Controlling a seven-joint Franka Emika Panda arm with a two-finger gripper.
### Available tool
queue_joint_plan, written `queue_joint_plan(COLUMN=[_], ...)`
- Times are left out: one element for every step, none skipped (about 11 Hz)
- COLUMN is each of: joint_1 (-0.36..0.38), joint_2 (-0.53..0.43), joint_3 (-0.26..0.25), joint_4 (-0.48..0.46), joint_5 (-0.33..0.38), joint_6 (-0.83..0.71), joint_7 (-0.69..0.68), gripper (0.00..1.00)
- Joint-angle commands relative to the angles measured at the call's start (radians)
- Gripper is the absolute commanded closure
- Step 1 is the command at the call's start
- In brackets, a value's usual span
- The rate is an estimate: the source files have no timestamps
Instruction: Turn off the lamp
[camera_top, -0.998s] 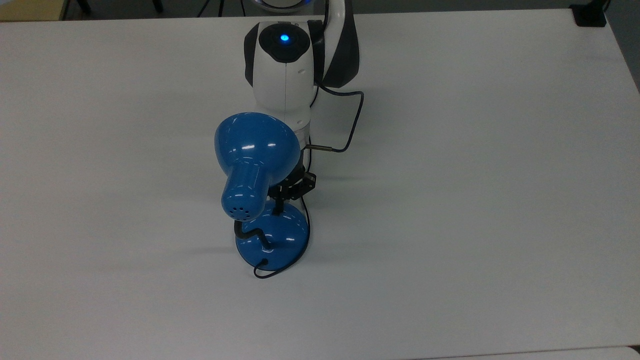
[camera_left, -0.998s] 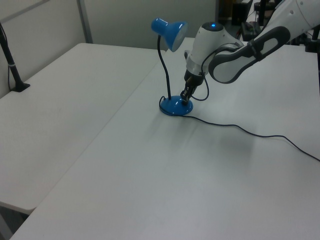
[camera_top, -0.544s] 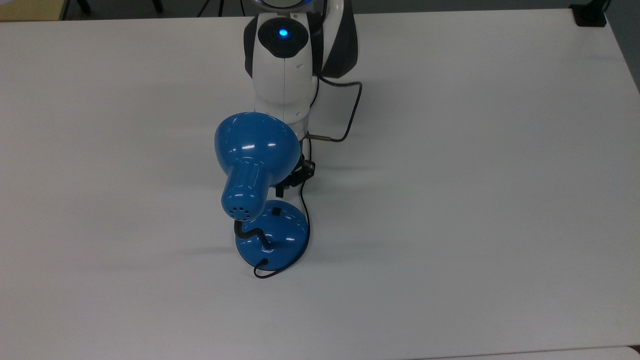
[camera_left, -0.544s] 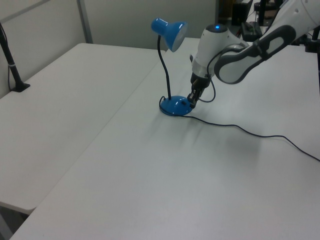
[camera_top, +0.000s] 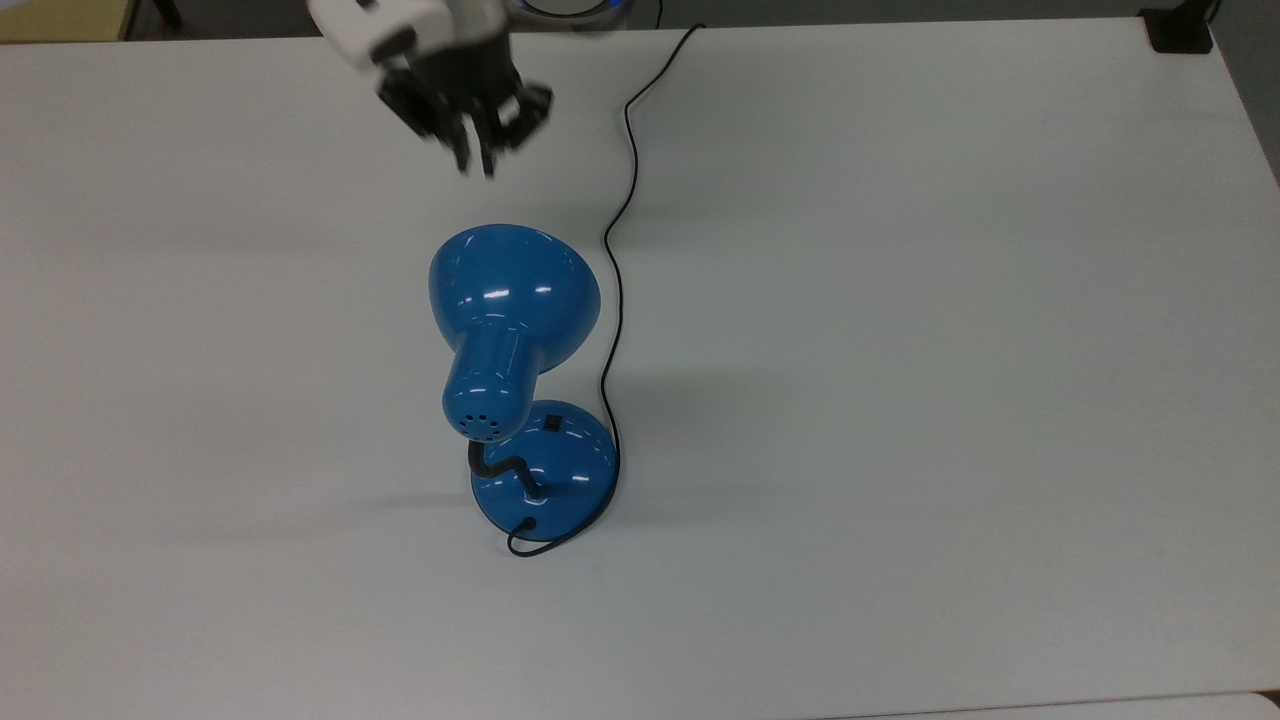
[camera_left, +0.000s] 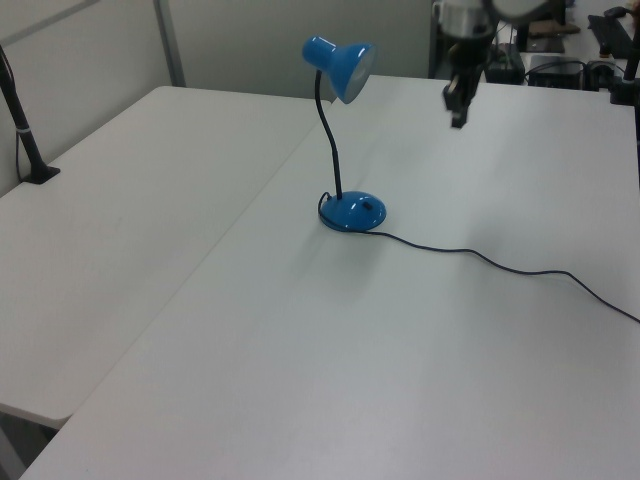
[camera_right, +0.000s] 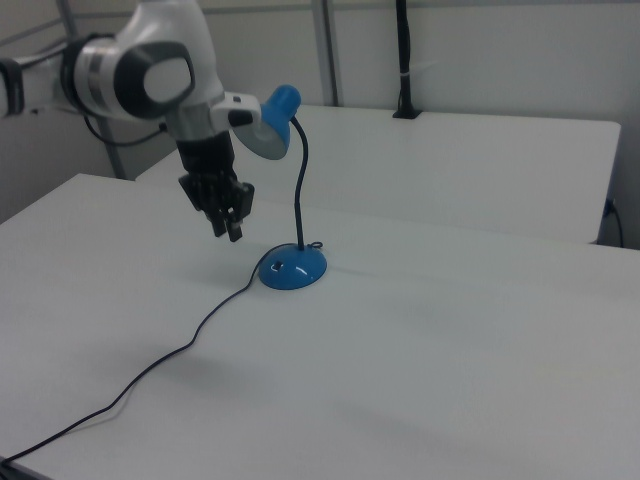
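Blue glossy desk lamp (camera_top: 515, 330) stands mid-table on the white tabletop (camera_top: 900, 400); black two-finger gripper (camera_top: 478, 160) hangs well apart, empty, fingers nearly together.
Domed base looks slick, gooseneck springy; judging so, press the small black switch (camera_top: 549, 423) from above, never the shade.

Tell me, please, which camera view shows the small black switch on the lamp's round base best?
The top view: the small black switch lies unobstructed on the glossy blue domed base. In the left view it is a dark speck at the base's right; in the right view, a faint mark.
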Motion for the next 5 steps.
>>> queue_joint_plan(joint_1=[-0.015,-0.016,-0.016,-0.016,-0.016], joint_2=[-0.001,-0.001,0.001,0.001,0.001], joint_3=[0.006,0.005,0.003,-0.001,-0.005], joint_4=[0.144,0.165,0.174,0.180,0.180], joint_5=[-0.005,-0.009,-0.011,-0.013,-0.011], joint_6=[-0.243,-0.256,-0.256,-0.257,-0.256], joint_7=[-0.049,-0.044,-0.044,-0.044,-0.044], gripper=[0.00,0.00,0.00,0.00,0.00])
